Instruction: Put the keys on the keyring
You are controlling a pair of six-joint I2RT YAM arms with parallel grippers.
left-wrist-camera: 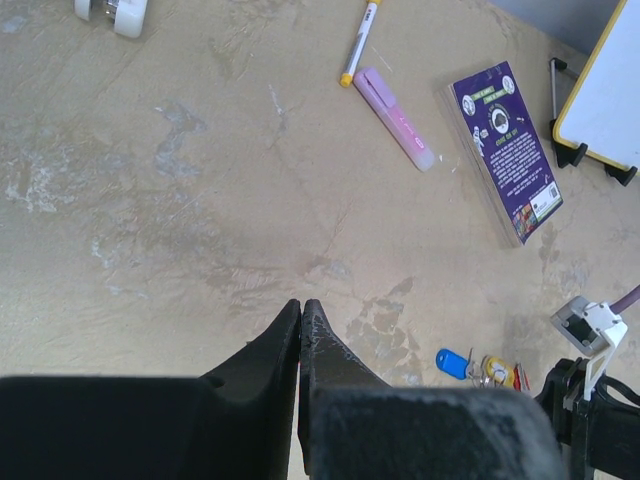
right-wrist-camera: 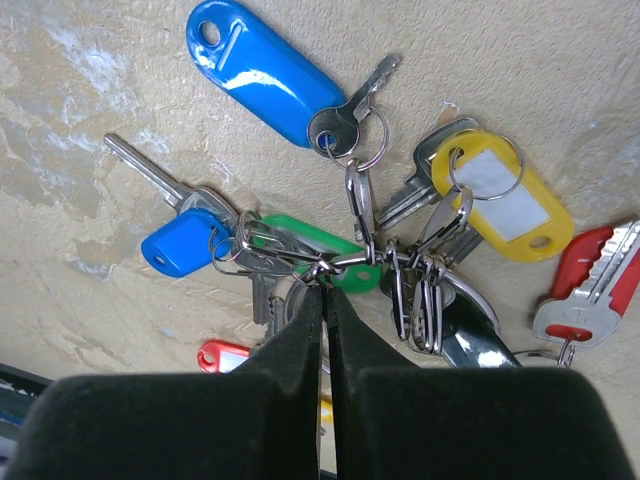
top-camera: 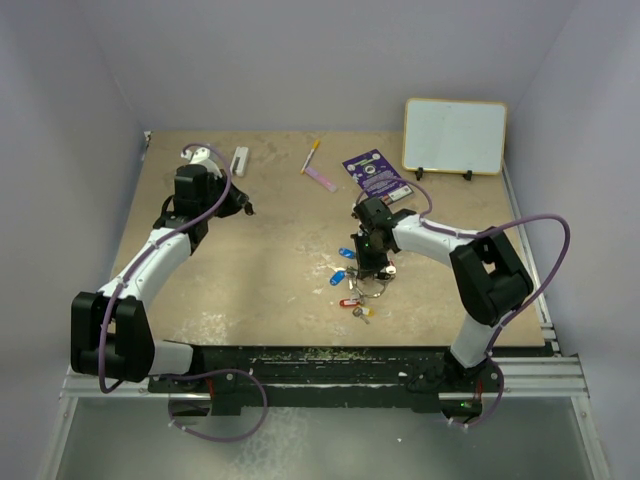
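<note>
Risk: right gripper [right-wrist-camera: 325, 292] has its jaws closed, tips meeting in the tangle of small wire loops [right-wrist-camera: 250, 245] just beside the keyring [right-wrist-camera: 422, 298]. Whether wire is actually pinched cannot be told. A lift could drag the whole bunch of keys [right-wrist-camera: 262, 72], or slip off (thin wire, poor purchase). Keys and ring lie on the table [top-camera: 270, 285], centre-right. Rt arm reaches fwd, wrist pitched down over the bunch. Left gripper [left-wrist-camera: 301, 306] closed, empty, above bare table, well apart.
</note>
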